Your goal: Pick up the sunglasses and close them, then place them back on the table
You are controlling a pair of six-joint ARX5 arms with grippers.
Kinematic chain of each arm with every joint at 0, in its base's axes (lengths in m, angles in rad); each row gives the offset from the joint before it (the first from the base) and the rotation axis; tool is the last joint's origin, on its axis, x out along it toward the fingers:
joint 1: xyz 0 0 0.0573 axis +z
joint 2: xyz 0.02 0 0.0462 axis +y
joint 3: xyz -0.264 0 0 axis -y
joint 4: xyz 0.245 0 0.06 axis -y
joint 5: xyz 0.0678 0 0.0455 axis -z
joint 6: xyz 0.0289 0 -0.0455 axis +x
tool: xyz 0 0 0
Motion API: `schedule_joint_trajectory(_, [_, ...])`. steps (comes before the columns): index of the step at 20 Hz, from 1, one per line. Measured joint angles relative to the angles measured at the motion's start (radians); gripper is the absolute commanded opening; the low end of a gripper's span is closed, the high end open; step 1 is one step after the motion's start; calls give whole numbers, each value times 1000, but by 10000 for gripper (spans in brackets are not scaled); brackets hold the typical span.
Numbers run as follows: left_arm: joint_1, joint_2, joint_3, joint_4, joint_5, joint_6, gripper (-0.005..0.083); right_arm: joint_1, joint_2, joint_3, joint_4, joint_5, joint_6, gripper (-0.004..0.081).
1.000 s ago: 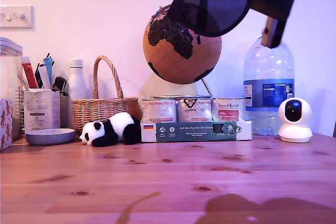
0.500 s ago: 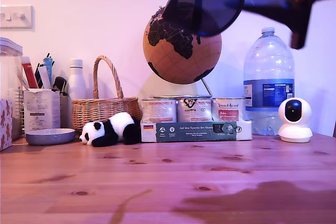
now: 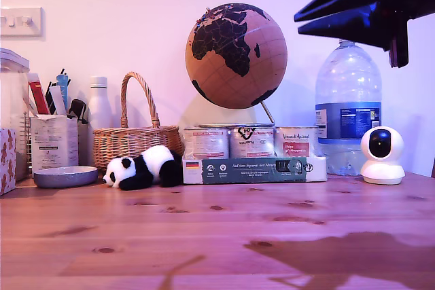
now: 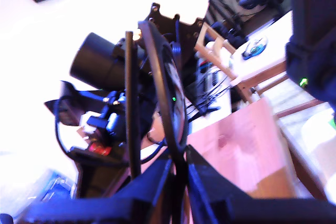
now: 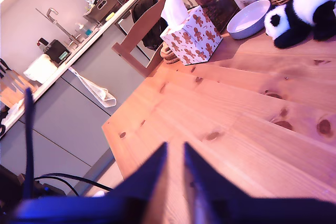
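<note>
The sunglasses (image 4: 166, 94) show only in the first wrist view, edge-on, with the dark frame and one temple standing up from the fingers. My first gripper (image 4: 178, 174) is shut on their lower rim. They are out of the exterior view. My second gripper (image 5: 175, 149) hangs above the table (image 5: 252, 129), its fingers together with only a thin slit and nothing in it. In the exterior view a dark gripper (image 3: 298, 24) sits at the top right, high over the table (image 3: 204, 236), fingers pointing toward that view's left. The wrist views do not show which arm it is.
Along the back of the table stand a plush panda (image 3: 143, 166), a wicker basket (image 3: 132, 142), a globe (image 3: 236, 56) on tins, a water bottle (image 3: 348, 103), a white camera (image 3: 381, 154), a grey bowl (image 3: 65, 176) and a tissue box (image 5: 191, 27).
The sunglasses, held high in front of the globe a second ago, have left the exterior view at its top. The gripper there moved toward that view's right and now points left.
</note>
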Motion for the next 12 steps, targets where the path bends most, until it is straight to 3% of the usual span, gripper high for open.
schedule_joint_trajectory(4, [0,0,0,27,46,-43,-23,40,0,0,73,2,-4,-13])
schedule_joint_trajectory(12, [0,0,0,40,105,-113,-23,113,0,0,130,-11,-118,-13])
